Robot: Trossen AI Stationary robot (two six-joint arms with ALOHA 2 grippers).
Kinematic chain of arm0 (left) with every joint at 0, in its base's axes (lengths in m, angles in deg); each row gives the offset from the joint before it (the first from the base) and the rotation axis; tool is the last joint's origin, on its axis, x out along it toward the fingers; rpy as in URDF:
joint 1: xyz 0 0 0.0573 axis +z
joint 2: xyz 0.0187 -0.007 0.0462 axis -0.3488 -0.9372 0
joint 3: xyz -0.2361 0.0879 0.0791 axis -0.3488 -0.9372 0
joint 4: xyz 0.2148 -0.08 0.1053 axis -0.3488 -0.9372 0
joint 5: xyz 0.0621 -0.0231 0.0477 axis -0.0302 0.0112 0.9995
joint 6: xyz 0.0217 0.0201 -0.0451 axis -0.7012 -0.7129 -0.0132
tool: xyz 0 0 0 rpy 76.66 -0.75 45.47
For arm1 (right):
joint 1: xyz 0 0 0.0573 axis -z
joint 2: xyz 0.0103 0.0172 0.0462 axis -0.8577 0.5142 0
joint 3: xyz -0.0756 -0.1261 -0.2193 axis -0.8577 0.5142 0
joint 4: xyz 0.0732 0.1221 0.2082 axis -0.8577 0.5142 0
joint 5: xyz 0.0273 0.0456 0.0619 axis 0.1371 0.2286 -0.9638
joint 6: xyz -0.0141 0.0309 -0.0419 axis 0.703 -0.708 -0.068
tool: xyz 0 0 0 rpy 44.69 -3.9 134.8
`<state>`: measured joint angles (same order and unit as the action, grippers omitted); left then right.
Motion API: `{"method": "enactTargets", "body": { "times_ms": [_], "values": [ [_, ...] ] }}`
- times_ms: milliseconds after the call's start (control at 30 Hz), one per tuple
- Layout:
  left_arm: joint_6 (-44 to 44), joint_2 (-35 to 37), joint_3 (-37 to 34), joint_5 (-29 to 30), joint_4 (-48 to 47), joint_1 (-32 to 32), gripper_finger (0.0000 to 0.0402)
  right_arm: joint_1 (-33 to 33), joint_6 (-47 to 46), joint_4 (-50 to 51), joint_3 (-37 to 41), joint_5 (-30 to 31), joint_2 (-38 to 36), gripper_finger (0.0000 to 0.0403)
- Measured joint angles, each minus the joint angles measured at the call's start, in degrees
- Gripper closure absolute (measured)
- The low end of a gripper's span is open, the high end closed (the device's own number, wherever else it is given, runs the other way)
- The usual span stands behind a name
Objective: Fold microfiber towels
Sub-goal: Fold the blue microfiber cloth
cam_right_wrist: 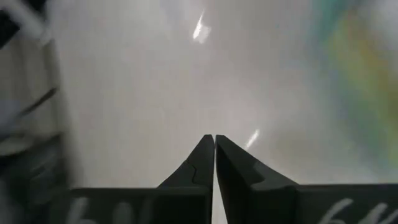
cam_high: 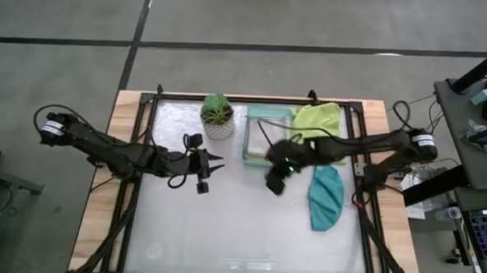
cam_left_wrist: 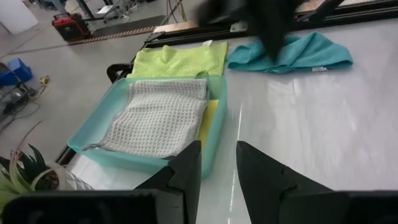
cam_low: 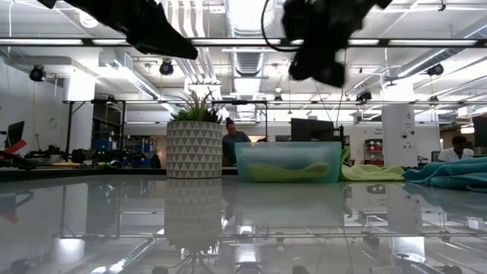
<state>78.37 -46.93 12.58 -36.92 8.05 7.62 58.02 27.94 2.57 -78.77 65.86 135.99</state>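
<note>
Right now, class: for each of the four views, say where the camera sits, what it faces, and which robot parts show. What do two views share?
High: overhead, facing down; both arms, left pincer, right pincer.
Low: tabletop level, facing the room; arms overhead, plant.
Left wrist: behind its open fingers, facing the tray.
Right wrist: behind its shut fingers, facing bare table.
Shared: tray, lime towel and teal towel in high, low, left wrist.

The glossy white table [cam_high: 223, 226] carries a potted plant [cam_high: 218, 116], a mint-green tray [cam_high: 255, 144], a lime green towel [cam_high: 320, 119] and a teal towel [cam_high: 326, 198].
</note>
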Motion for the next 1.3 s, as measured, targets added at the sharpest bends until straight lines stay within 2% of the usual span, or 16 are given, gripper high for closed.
{"method": "enactTargets", "body": {
  "times_ms": [67,233,400,633,800,1133,1200,1300],
  "values": [
    [1.8,0.0,0.1,0.0,0.1,0.0,0.0315,-2.6,-7.3,5.7,0.1,-4.1,-1.3,0.0394],
    [2.7,0.0,0.3,-0.4,0.3,-0.8,0.0315,-8.9,-21.3,23.3,0.3,-4.1,-1.6,0.0381],
    [2.6,0.0,0.3,-0.6,0.5,-1.0,0.0315,-14.1,-29.5,34.0,1.9,2.0,-0.9,0.0354],
    [2.6,0.0,0.3,-0.5,0.5,-1.0,0.0315,-15.7,-34.7,32.4,8.7,5.3,-0.9,0.0294],
    [2.2,0.0,0.3,-0.5,0.6,-1.0,0.0315,-15.9,-34.3,30.7,12.4,10.9,-0.9,0.0269],
    [2.1,0.0,0.3,-0.5,0.6,-1.0,0.0315,-16.6,-32.3,21.1,19.8,9.2,-0.6,0.0268],
    [2.1,0.0,0.3,-0.4,0.6,-1.0,0.0315,-16.7,-32.3,21.1,20.2,9.4,-0.6,0.0279],
    [2.1,0.0,0.3,-0.3,1.4,-1.0,0.0315,-16.7,-31.3,20.8,20.2,9.6,-0.8,0.0322]
  ]
}}
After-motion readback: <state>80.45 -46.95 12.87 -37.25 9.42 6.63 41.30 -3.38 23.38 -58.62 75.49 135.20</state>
